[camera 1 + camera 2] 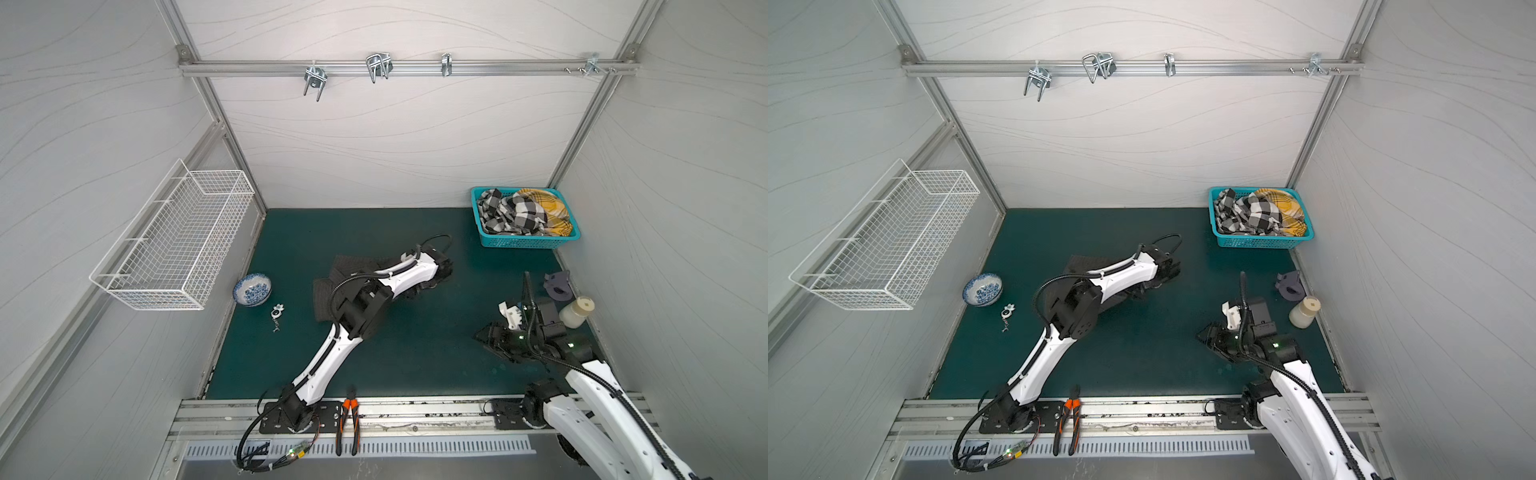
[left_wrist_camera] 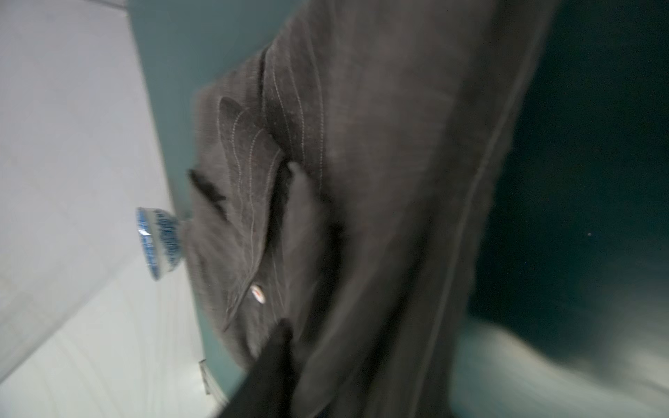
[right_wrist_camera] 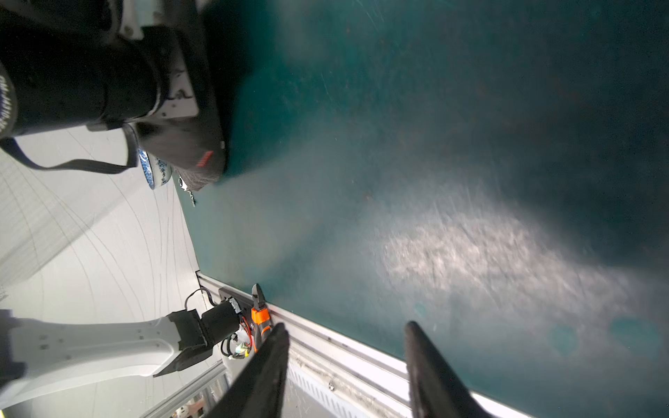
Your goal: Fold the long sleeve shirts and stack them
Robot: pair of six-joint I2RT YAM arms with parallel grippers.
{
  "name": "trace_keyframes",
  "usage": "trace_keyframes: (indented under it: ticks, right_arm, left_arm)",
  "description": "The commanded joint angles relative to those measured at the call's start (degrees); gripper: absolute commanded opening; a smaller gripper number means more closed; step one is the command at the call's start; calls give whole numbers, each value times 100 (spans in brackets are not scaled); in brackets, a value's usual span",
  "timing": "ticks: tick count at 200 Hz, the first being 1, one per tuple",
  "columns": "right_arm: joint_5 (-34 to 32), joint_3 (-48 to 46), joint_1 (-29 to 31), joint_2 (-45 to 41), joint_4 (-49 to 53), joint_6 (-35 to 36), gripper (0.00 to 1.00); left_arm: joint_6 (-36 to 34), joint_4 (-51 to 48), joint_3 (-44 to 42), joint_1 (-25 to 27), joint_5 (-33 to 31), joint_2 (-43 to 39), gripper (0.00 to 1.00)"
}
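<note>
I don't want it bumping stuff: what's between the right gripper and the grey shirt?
Nothing; in a top view only bare green mat lies between the right gripper and the shirt.

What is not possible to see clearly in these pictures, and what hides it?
- grey shirt: in both top views the left arm covers most of it, so its folds are hidden.
- left gripper: the left wrist view is blurred; open or shut is unclear.
- checked clothes in the blue basket: tangled together; their number is unclear.
</note>
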State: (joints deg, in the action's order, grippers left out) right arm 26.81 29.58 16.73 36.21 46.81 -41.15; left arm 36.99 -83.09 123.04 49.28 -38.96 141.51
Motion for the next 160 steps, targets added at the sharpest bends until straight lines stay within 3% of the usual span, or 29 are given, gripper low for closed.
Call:
trace_keyframes:
  ticks: [1, 5, 11, 32, 47, 61, 77, 93, 107, 130, 160]
  right_arm:
    - [-239, 214, -32, -255, 938, -7, 59]
    - [-285, 257, -30, -295, 1025, -3, 60]
    - [-341, 315, -30, -340, 1153, 14, 61]
    - [-520, 526, -22, -356, 1400, 120, 62]
    - [-352, 679, 3, -67, 1219, 252, 62]
    - [-220, 887, 256, 472, 827, 366, 61]
    - [-461, 1454, 1005, 1430, 392, 439, 61]
    - [-697, 2183, 1737, 2581, -66, 510, 60]
    - [-653, 2836, 2101, 3686, -482, 512, 57]
    - [-642, 3974, 2506, 5318, -891, 592, 52]
    - [-681, 5191, 2805, 6951, -883, 694, 46]
  left_arm:
    - [247, 7, 914, 419, 979, -65, 72]
    - [237, 139, 953, 451, 1186, -105, 85]
    - [255, 265, 971, 468, 1532, -187, 91]
    - [291, 675, 519, 319, 2080, -917, 91]
    - [252, 1094, -451, -64, 2211, -1868, 87]
    - [204, 1641, -1629, -673, 2427, -2924, 78]
    - [63, 2433, -3166, -1652, 3051, -4003, 67]
    - [-163, 3095, -4273, -2711, 3741, -4559, 54]
    - [-372, 3080, -4567, -3328, 4014, -4605, 43]
    - [-586, 3133, -4744, -3693, 4270, -4357, 23]
    - [-513, 3491, -4969, -3740, 4611, -3968, 8]
